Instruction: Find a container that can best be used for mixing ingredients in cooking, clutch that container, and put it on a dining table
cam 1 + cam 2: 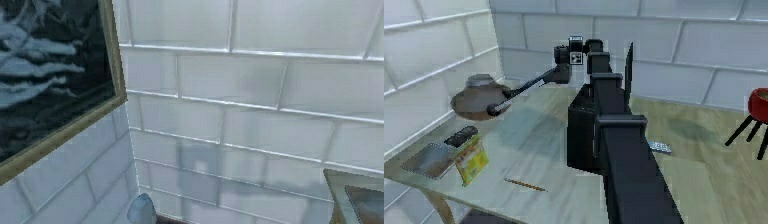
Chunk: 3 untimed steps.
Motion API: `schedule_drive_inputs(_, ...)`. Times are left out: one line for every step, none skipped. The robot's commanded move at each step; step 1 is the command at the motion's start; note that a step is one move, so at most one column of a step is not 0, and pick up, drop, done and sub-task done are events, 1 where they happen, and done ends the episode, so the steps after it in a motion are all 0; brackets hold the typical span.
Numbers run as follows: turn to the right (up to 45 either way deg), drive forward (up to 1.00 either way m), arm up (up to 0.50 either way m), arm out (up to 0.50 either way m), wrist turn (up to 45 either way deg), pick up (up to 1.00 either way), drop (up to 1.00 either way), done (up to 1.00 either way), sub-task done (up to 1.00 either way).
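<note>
A brown, bowl-shaped container [477, 97] shows above the left end of a pale tabletop [534, 140] in the arm side view. The dark arm [619, 140] rises from the bottom edge, with white marker squares at its far end. Left of them the gripper [506, 93] reaches down and leftward, its thin fingers [529, 82] ending at the container's rim. I cannot tell whether the gripper holds the container or whether it rests on the table.
On the table lie a dark flat device [460, 136], a grey book [429, 160], a yellow packet [472, 160], a pencil [524, 184] and a small object [661, 148]. A red pot on black legs stands at right. Ahead, a tiled wall [250, 100], a framed picture [50, 70], the corner of a second frame [358, 195].
</note>
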Motion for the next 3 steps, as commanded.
schedule_drive_inputs(0.0,0.00,0.00,0.00,45.0,0.00,0.00,0.00,0.00)
schedule_drive_inputs(0.0,0.00,0.00,0.00,45.0,0.00,0.00,0.00,0.00)
schedule_drive_inputs(0.0,0.00,0.00,0.00,6.0,0.00,0.00,0.00,0.00)
